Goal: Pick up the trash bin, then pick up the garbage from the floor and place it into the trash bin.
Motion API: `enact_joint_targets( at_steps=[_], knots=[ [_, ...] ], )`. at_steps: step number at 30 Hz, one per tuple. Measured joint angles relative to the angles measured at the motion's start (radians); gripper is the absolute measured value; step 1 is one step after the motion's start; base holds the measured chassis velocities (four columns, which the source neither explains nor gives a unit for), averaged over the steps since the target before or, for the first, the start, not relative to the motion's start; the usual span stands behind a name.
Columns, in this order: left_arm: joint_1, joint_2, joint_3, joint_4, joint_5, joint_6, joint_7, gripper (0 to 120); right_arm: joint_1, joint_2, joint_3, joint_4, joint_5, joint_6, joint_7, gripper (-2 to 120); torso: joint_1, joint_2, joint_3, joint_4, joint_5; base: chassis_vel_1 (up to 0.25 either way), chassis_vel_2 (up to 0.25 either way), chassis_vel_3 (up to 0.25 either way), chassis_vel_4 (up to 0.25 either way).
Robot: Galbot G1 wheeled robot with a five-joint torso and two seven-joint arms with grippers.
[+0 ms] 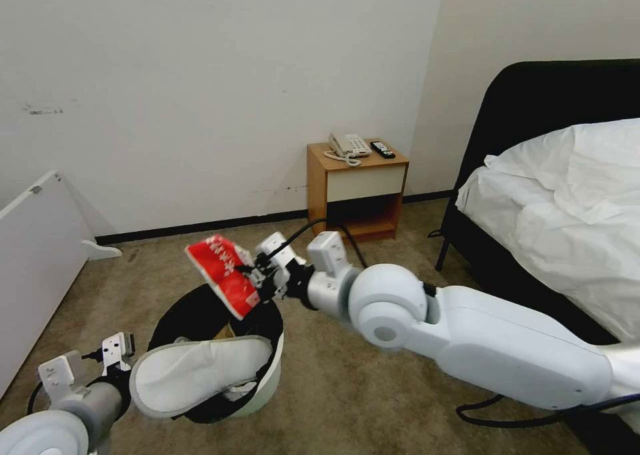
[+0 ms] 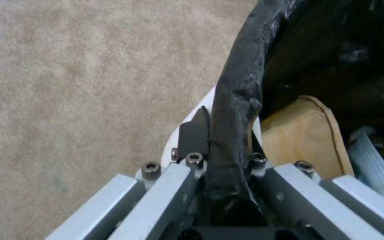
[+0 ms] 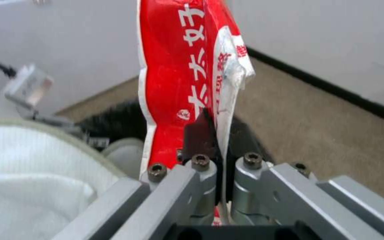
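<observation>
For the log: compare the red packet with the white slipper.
The packet hangs pinched in the right gripper above the bin; the slipper lies across the bin's rim, ungripped. The packet is glossy red and thin; the slipper is white, padded and longer. Both are at the bin, which is clamped by the left gripper.

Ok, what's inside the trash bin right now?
A white slipper lies across the trash bin mouth, sticking out over the rim. Brown cardboard sits beside the black liner. Anything underneath is hidden. The red packet is above the bin, in the right tool.
</observation>
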State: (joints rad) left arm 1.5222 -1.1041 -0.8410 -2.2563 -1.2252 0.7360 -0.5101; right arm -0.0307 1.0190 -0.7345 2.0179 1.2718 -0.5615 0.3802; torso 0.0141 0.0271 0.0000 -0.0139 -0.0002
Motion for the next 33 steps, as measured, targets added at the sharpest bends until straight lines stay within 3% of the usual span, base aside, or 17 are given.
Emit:
enact_joint_targets(
  at_steps=[23,33],
  knots=[
    [-0.003,-0.006,-0.005,-0.014,-0.002,-0.001,0.004,1,-0.033,0.125,-0.121,-0.124,-0.011,-0.099,0.052,0,0.0,0.0,0.0,0.0,0.0,0.0,0.0,0.0,0.0],
    [-0.004,-0.008,-0.006,-0.015,-0.002,-0.001,0.005,1,-0.05,0.125,-0.133,-0.14,-0.019,-0.118,0.069,0,0.0,0.0,0.0,0.0,0.0002,0.0,0.0,0.0,0.0]
  ],
)
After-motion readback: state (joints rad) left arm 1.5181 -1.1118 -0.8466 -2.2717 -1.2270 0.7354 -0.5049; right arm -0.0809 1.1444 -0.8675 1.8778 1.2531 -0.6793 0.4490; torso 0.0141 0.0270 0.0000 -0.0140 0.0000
